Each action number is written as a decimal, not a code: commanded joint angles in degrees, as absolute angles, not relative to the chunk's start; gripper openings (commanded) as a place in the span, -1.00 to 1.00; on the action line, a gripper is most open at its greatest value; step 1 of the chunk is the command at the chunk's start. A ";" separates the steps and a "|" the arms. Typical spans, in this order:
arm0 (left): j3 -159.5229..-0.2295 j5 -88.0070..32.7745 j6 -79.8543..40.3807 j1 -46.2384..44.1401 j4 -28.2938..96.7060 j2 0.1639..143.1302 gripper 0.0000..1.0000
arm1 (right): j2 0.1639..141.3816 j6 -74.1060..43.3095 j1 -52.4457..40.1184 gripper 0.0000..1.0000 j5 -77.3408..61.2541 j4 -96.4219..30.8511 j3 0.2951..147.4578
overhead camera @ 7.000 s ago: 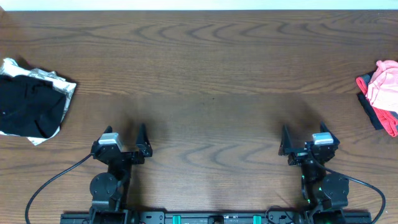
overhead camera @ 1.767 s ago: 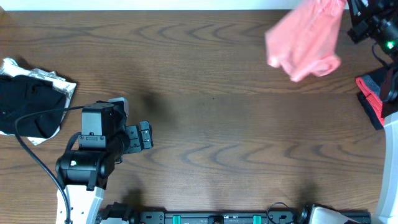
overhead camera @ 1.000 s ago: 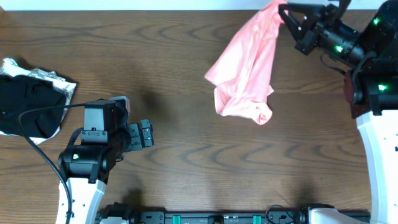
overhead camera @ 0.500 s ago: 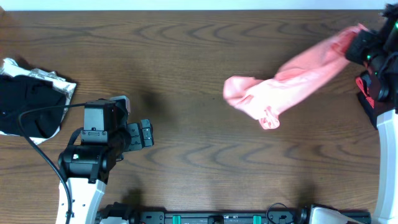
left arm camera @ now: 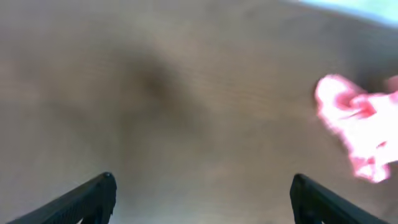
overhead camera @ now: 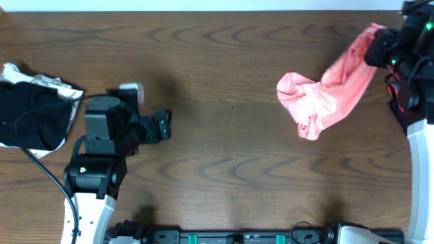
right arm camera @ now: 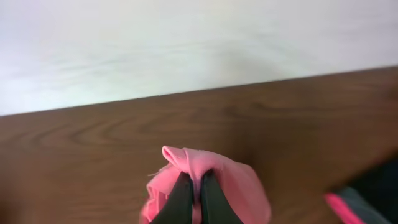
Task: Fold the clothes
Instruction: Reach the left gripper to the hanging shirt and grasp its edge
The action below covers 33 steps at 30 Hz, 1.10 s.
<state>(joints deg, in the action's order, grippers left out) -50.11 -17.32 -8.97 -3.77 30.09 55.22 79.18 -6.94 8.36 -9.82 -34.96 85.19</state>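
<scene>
The clothes, a salmon-pink T-shirt (overhead camera: pixel 325 95), hang bunched in the air over the right half of the table. Its top end is pinched in my right gripper (overhead camera: pixel 377 42) near the far right corner. In the right wrist view the two dark fingers (right arm camera: pixel 181 193) are shut on a fold of the pink fabric (right arm camera: pixel 233 180). No lettering shows. My left gripper (overhead camera: pixel 163 126) is over the left half of the table, far from the shirt, open with nothing between its fingers. The left wrist view is blurred: the gripper (left arm camera: pixel 202 186) stands wide, with the shirt (left arm camera: pixel 357 124) at the right edge.
A pile of black cloth on white-silver material (overhead camera: pixel 34 112) lies at the left edge. More red and dark garments (overhead camera: pixel 393 88) lie at the right edge, partly behind my right arm, and appear in the right wrist view as a pink and grey garment (right arm camera: pixel 354 208).
The right arm has swung the shirt rightward, so its hanging end is now nearer the right edge. The left gripper has shifted slightly toward the table's far side.
</scene>
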 commanded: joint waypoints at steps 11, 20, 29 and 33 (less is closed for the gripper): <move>-51.51 -27.64 -18.52 -18.96 -4.45 81.43 0.96 | 74.91 -7.68 7.88 -0.98 -22.00 -36.07 89.89; -76.47 -24.84 -7.01 -28.62 15.35 107.46 0.96 | 74.91 -7.60 8.03 -0.98 -16.40 -43.16 89.89; -85.47 -22.06 3.09 -32.64 13.28 116.36 0.96 | 74.91 -7.66 10.24 -0.98 -13.61 -45.50 89.89; -85.47 -19.90 7.31 -34.72 11.07 117.84 0.96 | 74.91 -7.64 10.22 -0.98 -13.47 -45.89 89.89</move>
